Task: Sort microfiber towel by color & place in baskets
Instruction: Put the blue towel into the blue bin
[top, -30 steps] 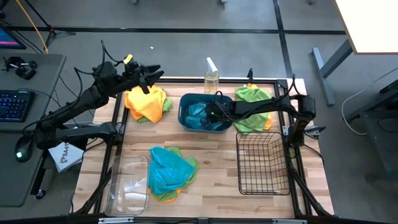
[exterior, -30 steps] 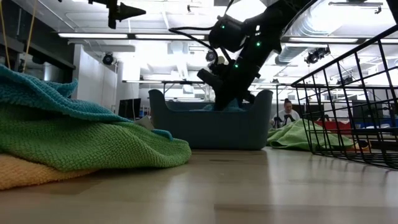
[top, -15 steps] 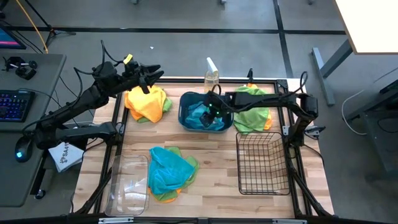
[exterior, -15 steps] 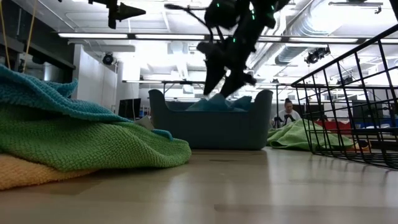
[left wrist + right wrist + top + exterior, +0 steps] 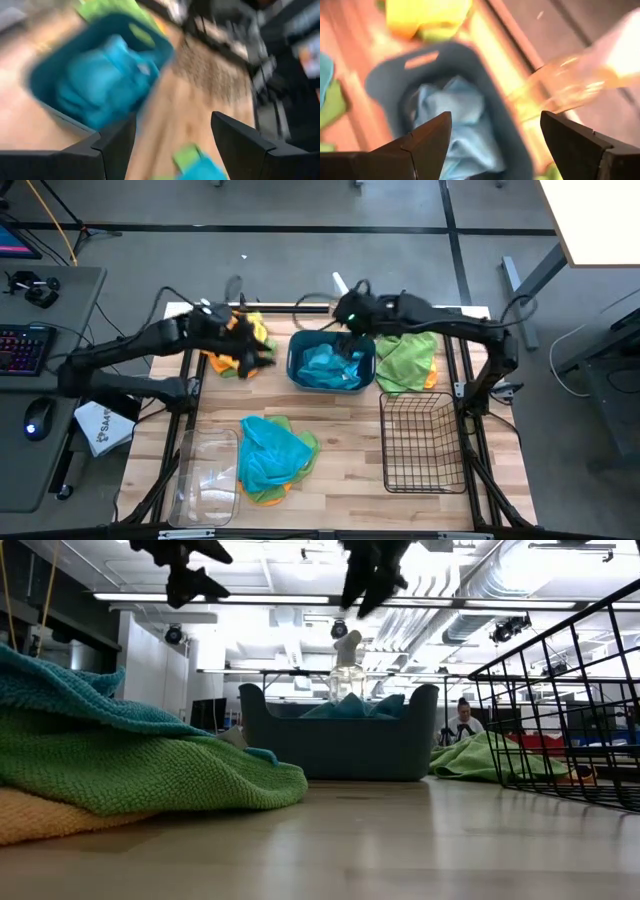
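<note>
Both grippers empty and spread above the back row; turquoise towel in the teal tub.

Near edge: clear bin [image 5: 206, 476], mixed towel pile [image 5: 272, 456], wire basket [image 5: 420, 442], all untouched. Teal tub [image 5: 296, 364] holds a turquoise towel [image 5: 332, 366], below and ahead of the right gripper [image 5: 345, 310], fingers parted. Left gripper [image 5: 250, 346], fingers parted, hangs over the orange towel [image 5: 232, 340]. Green towel [image 5: 408, 360] lies right of the tub.

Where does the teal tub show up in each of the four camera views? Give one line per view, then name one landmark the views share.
High view: teal tub at the table's back centre.
Low view: mid-picture, standing on the tabletop.
Left wrist view: blurred, upper left, beyond the open left claw.
Right wrist view: centre, beyond the open right claw.
Shared landmark: the turquoise towel lying inside it.
</note>
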Available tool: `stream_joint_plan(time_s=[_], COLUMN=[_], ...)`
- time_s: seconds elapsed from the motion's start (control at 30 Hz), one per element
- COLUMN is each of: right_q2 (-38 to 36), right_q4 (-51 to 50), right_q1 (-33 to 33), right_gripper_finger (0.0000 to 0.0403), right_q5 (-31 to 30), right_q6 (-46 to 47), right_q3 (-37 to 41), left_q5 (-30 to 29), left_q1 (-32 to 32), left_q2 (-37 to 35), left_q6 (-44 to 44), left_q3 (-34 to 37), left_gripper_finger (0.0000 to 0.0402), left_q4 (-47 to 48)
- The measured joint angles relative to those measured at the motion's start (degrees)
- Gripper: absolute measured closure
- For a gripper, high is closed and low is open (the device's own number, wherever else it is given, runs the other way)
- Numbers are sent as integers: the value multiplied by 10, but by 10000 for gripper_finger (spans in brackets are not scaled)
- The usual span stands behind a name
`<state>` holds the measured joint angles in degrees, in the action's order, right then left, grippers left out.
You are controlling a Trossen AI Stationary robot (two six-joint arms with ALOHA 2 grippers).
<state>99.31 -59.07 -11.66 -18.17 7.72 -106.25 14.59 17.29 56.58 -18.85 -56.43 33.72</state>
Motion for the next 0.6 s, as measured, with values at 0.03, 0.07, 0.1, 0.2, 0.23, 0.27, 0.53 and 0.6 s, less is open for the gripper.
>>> stream_joint_plan(time_s=[0.03,0.07,0.1,0.2,0.23,0.27,0.53,0.6], right_q2=[-10,-19,-30,-61,-71,-81,-108,-106], right_q4=[1,1,1,-2,-6,-7,-50,-73], right_q1=[-3,-5,-8,-20,-25,-31,-68,-72], right_gripper_finger=[100,100,100,100,100,100,100,100], right_q5=[-10,-18,-25,-33,-33,-33,-30,-29], right_q6=[-5,-10,-13,-18,-18,-18,-16,-16], right_q3=[-8,-13,-16,-17,-17,-17,-17,-17], left_q5=[0,0,0,1,0,0,2,8], left_q1=[-26,-54,-84,-172,-202,-233,-375,-385], left_q2=[10,21,33,75,88,102,190,209], left_q6=[3,9,16,54,75,101,191,176], left_q3=[-5,-10,-16,-28,-29,-29,-30,-30], left_gripper_finger=[157,157,157,157,158,160,174,175], left_q4=[13,29,47,112,130,144,146,127])
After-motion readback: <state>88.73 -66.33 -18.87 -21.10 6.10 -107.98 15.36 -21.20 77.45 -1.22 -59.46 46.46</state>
